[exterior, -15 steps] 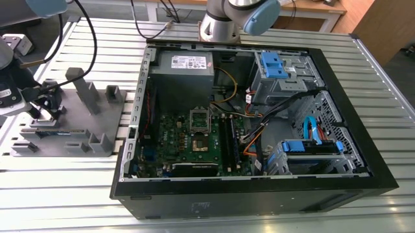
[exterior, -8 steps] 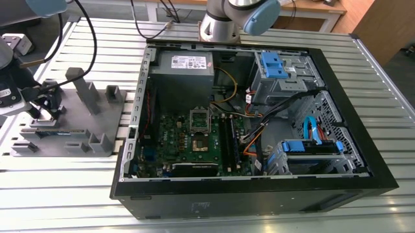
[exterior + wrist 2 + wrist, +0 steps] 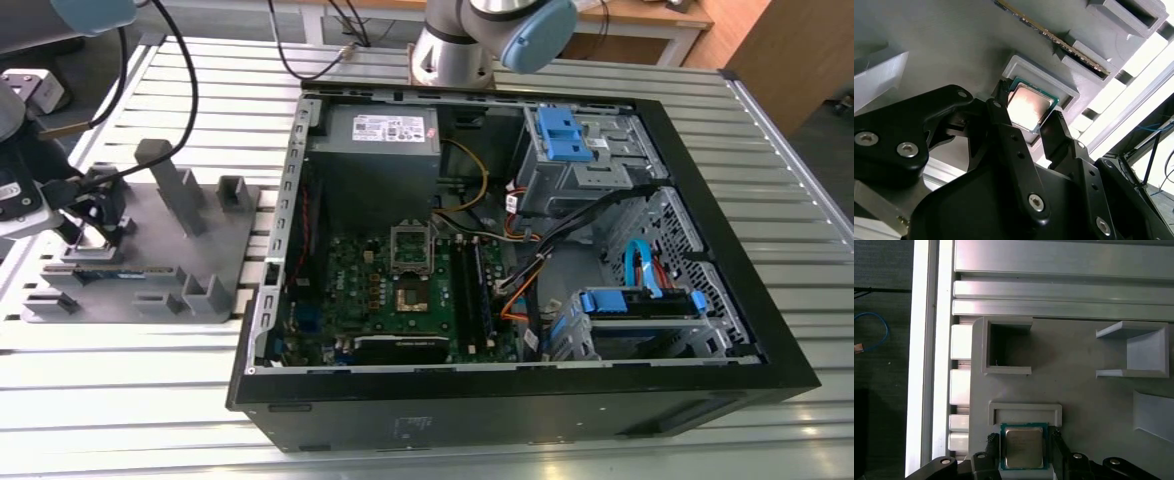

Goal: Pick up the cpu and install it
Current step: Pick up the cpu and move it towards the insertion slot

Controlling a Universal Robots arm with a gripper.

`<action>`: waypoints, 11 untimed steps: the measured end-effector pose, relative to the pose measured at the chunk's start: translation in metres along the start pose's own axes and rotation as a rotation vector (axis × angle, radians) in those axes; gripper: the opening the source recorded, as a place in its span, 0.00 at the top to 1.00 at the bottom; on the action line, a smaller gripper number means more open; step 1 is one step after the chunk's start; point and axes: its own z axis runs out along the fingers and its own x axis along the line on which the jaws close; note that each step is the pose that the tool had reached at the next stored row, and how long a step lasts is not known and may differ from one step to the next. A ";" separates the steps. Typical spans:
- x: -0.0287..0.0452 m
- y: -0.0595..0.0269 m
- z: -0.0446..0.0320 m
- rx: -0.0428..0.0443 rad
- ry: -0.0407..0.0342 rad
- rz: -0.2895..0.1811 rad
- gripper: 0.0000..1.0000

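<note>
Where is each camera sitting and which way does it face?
Exterior view: off the arm, high, looking down at the computer case, grey holder at the exterior view's left, arm base beyond.
First wrist view: on the wrist, straight down on the holder; gripper closed on the cpu.
Second wrist view: on the wrist, slanting past the gripper at the cpu.
Both wrist views share gripper and cpu.
</note>
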 end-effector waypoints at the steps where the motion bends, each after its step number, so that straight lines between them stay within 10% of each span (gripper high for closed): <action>1: 0.0000 0.0000 0.0000 0.0000 -0.0001 0.000 0.47; 11: 0.0001 -0.0001 0.0022 0.0000 0.0000 0.000 0.47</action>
